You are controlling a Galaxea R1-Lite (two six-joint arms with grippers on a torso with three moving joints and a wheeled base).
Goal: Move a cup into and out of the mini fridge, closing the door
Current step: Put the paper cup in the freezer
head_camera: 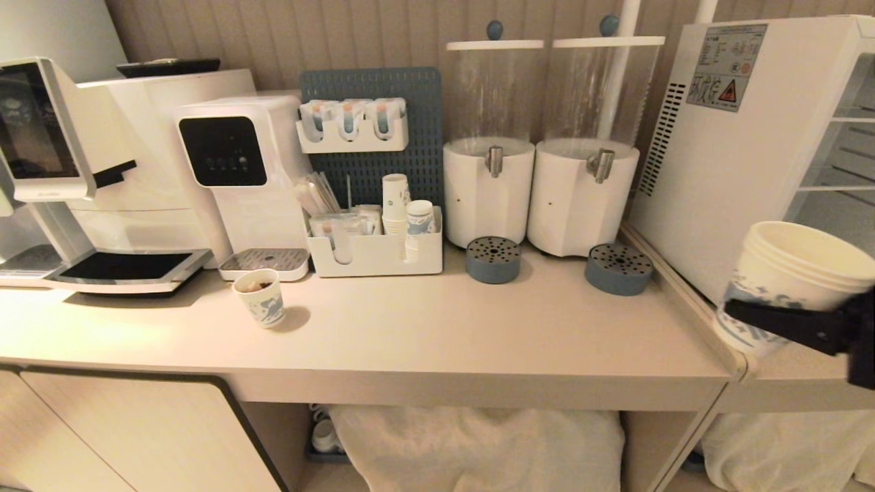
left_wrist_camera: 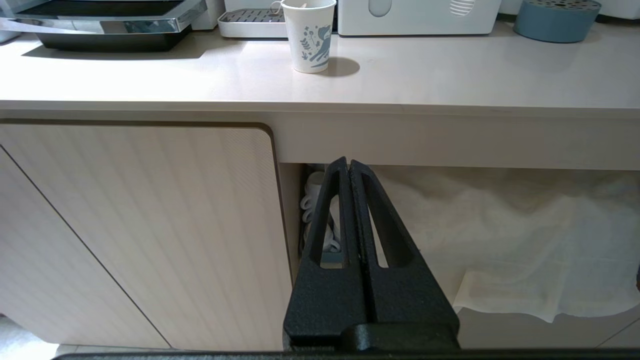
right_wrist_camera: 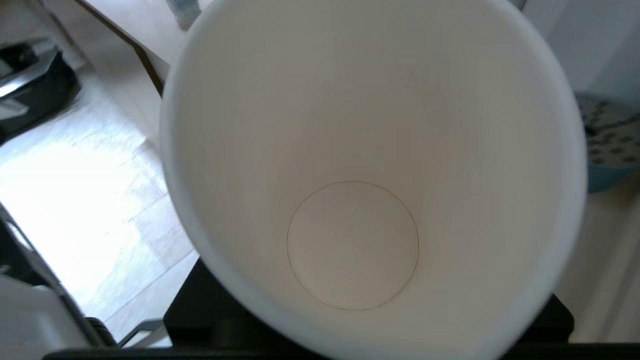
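Head view: I am holding the cup (head_camera: 786, 287) in the right gripper (head_camera: 820, 328), just in front of the mini fridge (head_camera: 738, 157), against that fridge's lower front corner. The black fingers (head_camera: 793, 322) are clamping the printed wall about halfway open, one finger crossing the blue pattern. The cup is leaning, its long axis tipped with the mouth turned up and toward the fridge's wire shelves (head_camera: 844, 154). The shelves are showing uncovered at the fridge's front; the door itself is not in this view, so I am judging it swung open. The coming move turns on this: the shelf opening is lying just beyond and above the cup's rim, and the right arm is the only one near it. A second, like cup with brown contents (head_camera: 260, 298) is standing well apart from the fridge, near the coffee machines (head_camera: 137, 157).

Left wrist view: the left gripper (left_wrist_camera: 349, 165) is hanging fully closed and empty below the counter edge (left_wrist_camera: 320, 107), far from the fridge, in front of a pale ribbed cabinet front (left_wrist_camera: 135, 225) and a white cloth (left_wrist_camera: 525, 235).

Right wrist view: I am looking straight into the cup (right_wrist_camera: 370, 190). It is thin, matte paper with a clean white inside, a rolled rim, a tapering wall and a flat round bottom. It is empty. I judge it light and easily crushed.
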